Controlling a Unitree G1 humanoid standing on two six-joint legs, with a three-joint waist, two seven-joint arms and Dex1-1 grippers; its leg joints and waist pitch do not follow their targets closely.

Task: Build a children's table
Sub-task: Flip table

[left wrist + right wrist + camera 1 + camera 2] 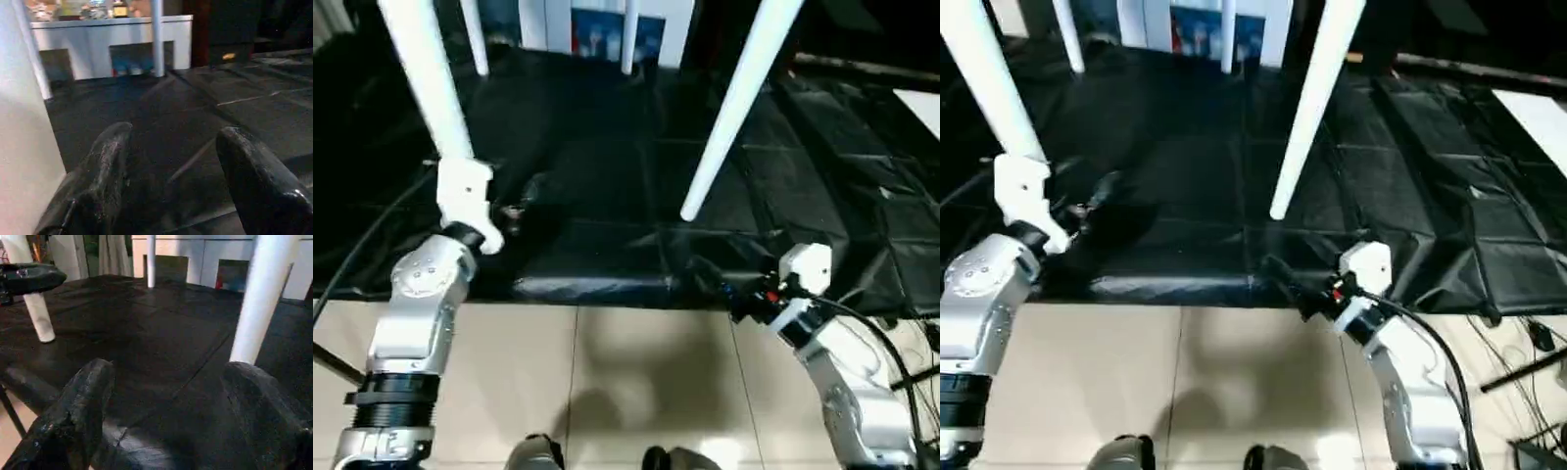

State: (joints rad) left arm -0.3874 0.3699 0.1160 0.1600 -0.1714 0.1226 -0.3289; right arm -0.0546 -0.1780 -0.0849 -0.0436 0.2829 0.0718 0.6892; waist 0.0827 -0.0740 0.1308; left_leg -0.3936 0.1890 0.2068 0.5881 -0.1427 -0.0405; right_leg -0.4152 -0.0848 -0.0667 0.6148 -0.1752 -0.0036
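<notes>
Both grippers stood open and empty. Left gripper [171, 181] had its two black fingers spread wide over the black sheet-covered mat [607, 176], nothing between the pads, with one long white tapered tube leg [426, 83] rising just beside it. From the head cameras that leg came down past the left wrist's white housing [465, 201], and its foot was hidden there, so contact could not be judged. Right gripper [171, 416] also had its jaws apart with only dark mat showing between them; the near right white tapered tube leg [739, 103] stood just ahead of its fingertips, foot planted on the mat, clear of the fingers.

The children's table stood upright on its legs over the mat. Two more white tube legs [475, 39] and [628, 39] were planted at the far side, close to a white low cabinet with a blue panel [607, 34]. The tabletop itself lay above the top edge of the head views, out of sight.

The right forearm [1410, 392] reached in from the beige tiled floor [636, 382] with a black cable [1440, 343] looping along it; the left silver forearm [416, 323] angled up beside the near left leg. Mat's front edge folded down over the work table's edge, above the tiles between the two arms.
</notes>
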